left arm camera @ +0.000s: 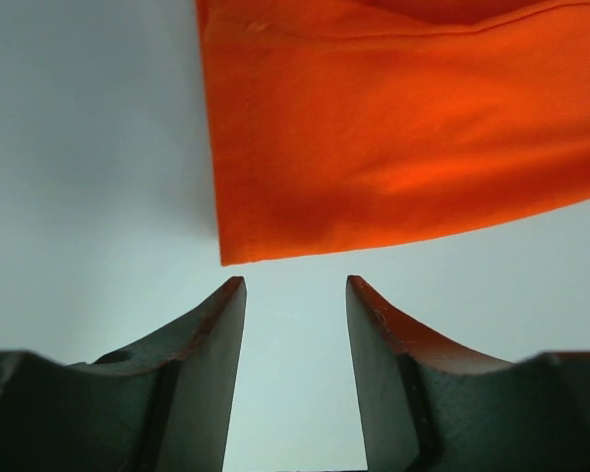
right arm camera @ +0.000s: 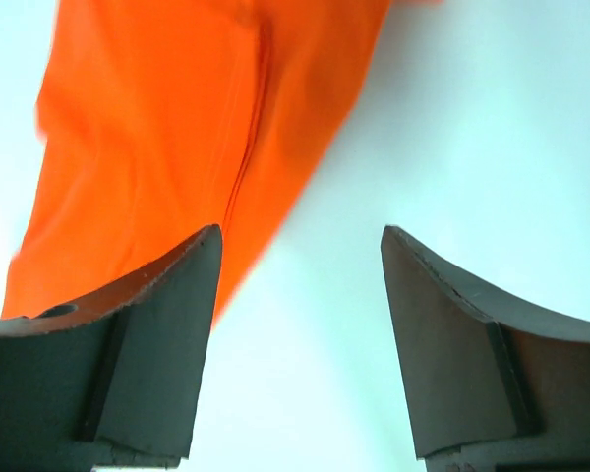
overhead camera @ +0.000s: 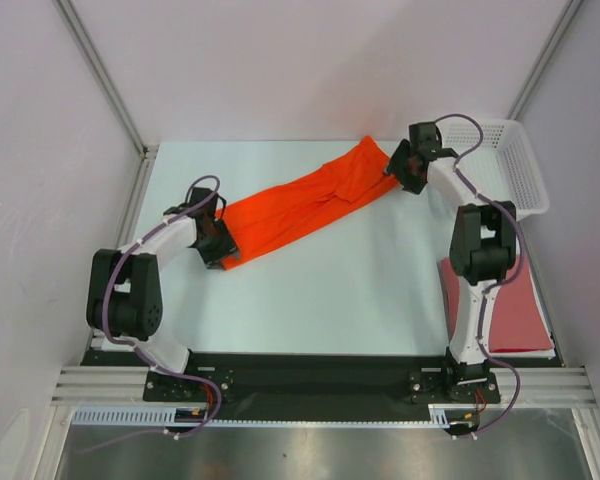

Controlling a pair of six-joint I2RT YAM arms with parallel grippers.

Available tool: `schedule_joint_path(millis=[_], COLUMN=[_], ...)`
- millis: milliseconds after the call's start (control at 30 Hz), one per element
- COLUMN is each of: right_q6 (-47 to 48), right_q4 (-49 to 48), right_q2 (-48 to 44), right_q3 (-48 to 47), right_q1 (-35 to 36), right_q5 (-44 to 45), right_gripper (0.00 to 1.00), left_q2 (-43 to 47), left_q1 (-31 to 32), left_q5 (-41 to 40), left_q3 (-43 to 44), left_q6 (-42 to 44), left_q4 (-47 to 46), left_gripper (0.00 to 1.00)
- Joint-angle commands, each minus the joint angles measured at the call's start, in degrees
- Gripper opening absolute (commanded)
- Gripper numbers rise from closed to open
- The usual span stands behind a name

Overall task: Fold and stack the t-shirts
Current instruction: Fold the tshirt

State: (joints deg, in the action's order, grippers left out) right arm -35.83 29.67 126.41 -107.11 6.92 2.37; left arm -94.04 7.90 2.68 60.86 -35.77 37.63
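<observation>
While pale tabletop shows between the arms, the table carries the orange t-shirt as a long diagonal band across its middle. The brick-red t-shirt lies flat at the right edge, partly hidden behind the right arm, near the white lattice basket. The left gripper stands spread just short of the orange hem corner; the right gripper stands spread at the far end, with cloth beneath one finger

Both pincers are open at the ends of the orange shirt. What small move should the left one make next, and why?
Probably ease the left pincer forward onto the orange shirt and close: its jaws stand open just short of the cloth's corner, holding nothing.
</observation>
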Motion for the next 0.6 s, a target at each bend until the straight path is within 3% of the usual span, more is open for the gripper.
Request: schedule_joint_path(millis=[0,100,133,367,567], right_q6=[3.6,3.3,3.1,0.2,0.4], right_q4=[0.5,-0.1,0.0,-2.3,-0.9], right_q2=[-13.4,-20.4,-22.1,-39.0,-47.7], right_q3=[8.0,13.8,18.2,38.6,45.8], right_q1=[2.0,4.5,5.2,13.2,14.2], right_q5=[-1.6,-6.4,-7.3,-8.3,-8.4], right_gripper=[0.71,0.71,0.71,0.72,0.72], left_q2=[2.9,5.4,6.1,7.3,11.0], left_q1=[-0.8,-1.1,-1.6,-4.0,-5.1], left_q5=[-0.7,0.0,0.0,2.1,2.9], left_q3=[-4.0,-7.9,-8.7,-12.3,-13.6], left_q6=[-5.8,-8.3,-9.2,-12.2,-13.8], left_q4=[1.0,-2.1,-3.3,-8.0,-11.5], left_gripper=[0.52,0.58,0.64,0.63,0.61])
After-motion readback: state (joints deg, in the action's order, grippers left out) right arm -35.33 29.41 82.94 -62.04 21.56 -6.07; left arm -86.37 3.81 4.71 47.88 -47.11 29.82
